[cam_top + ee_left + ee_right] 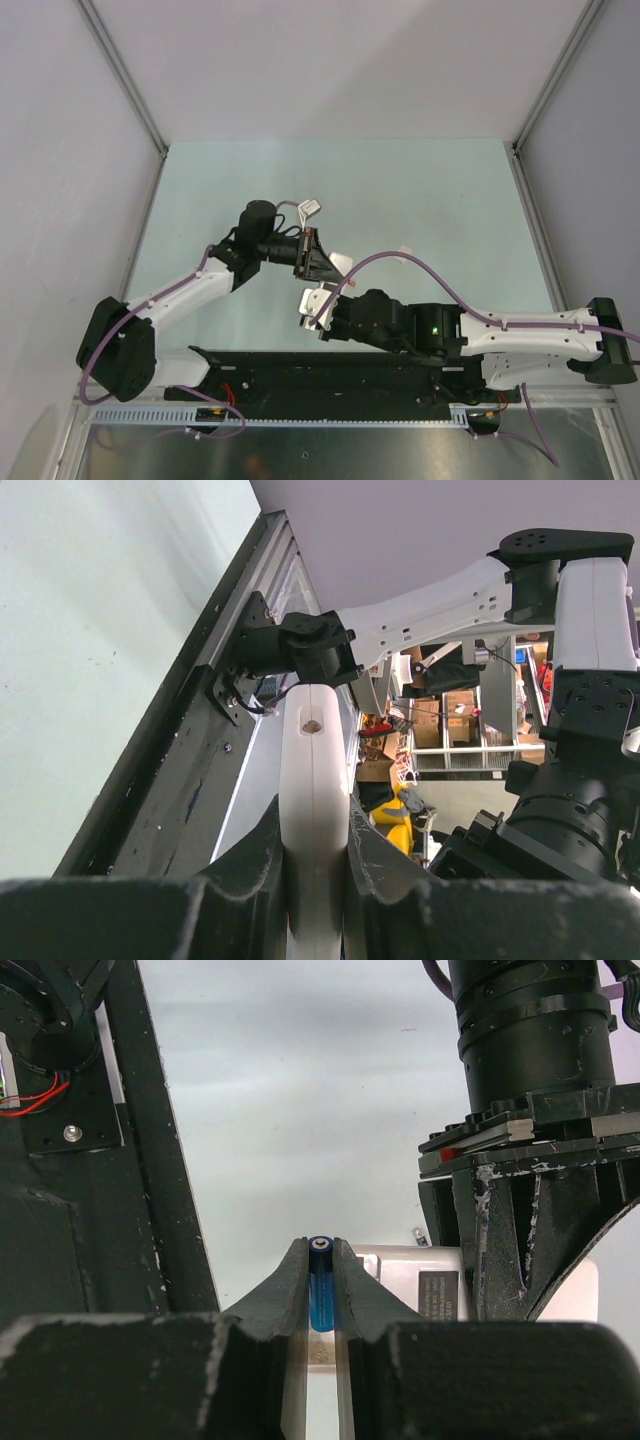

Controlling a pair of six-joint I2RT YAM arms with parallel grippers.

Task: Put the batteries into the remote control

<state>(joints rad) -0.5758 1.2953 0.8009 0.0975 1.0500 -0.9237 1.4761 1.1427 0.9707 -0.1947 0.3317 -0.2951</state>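
Note:
My left gripper [322,262] is shut on the remote control [317,298] and holds it above the table. In the left wrist view the remote control [314,810] shows edge-on as a white bar clamped between the two dark fingers [250,870]. My right gripper [322,322] sits just below the remote's free end. A blue battery [320,1285] is pinched between the right gripper [320,1260] fingers, its metal tip pointing up towards the camera. Just beyond it is the remote's plain white back [400,1275] with a dark label, and the left gripper [520,1210] grips it on the right.
The black base rail [330,375] runs along the near edge under both arms. Pale green tabletop [400,190] stretches behind them, fenced by metal frame posts [150,130]. A purple cable [420,265] loops over the right arm. Shelves and boxes [450,730] lie beyond the table edge.

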